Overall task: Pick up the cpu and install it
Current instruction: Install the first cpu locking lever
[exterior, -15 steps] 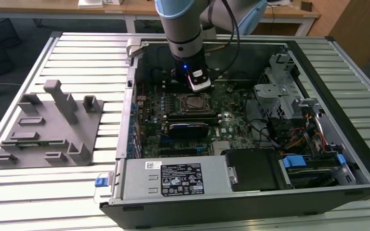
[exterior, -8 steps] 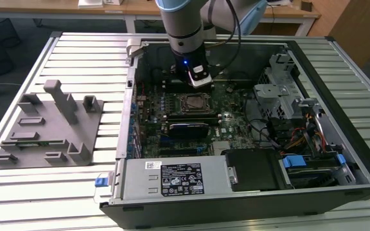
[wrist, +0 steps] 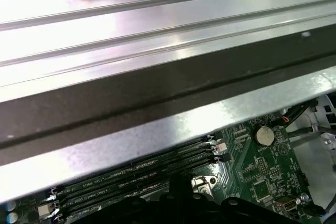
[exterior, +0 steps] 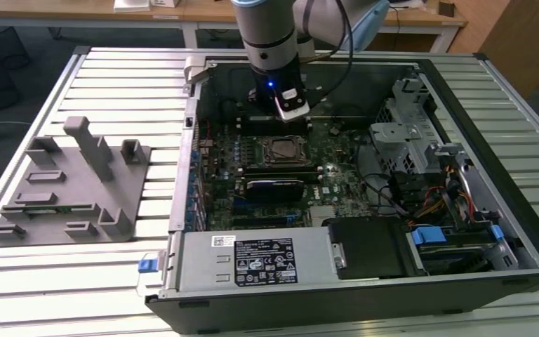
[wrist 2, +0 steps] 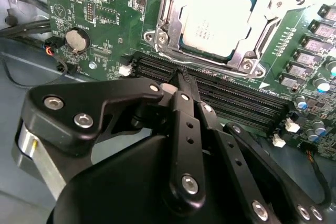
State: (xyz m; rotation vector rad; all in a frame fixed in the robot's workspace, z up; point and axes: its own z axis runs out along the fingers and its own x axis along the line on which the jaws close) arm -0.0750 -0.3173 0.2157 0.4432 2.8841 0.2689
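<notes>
The cpu (wrist 2: 218, 18) lies flat in its socket on the green motherboard (wrist 2: 113, 11), silver top up, with the metal socket frame (wrist 2: 170, 22) around it. In the exterior view the cpu (exterior: 283, 149) sits mid-board inside the open computer case (exterior: 522, 232). My gripper (wrist 2: 183, 75) hangs above the black memory slots (wrist 2: 231, 95) just beside the socket. Its fingers are together and nothing is between them. In the exterior view the gripper (exterior: 292, 116) is just behind the socket, a little above the board.
A grey plastic fixture (exterior: 68, 182) with upright blocks stands on the slatted table at the exterior view's left. Drive cages and cable bundles (exterior: 429, 175) fill the case's right side, and the power supply (exterior: 260, 260) its front. A coin battery (wrist: 263, 136) sits near the case wall (wrist: 157, 135).
</notes>
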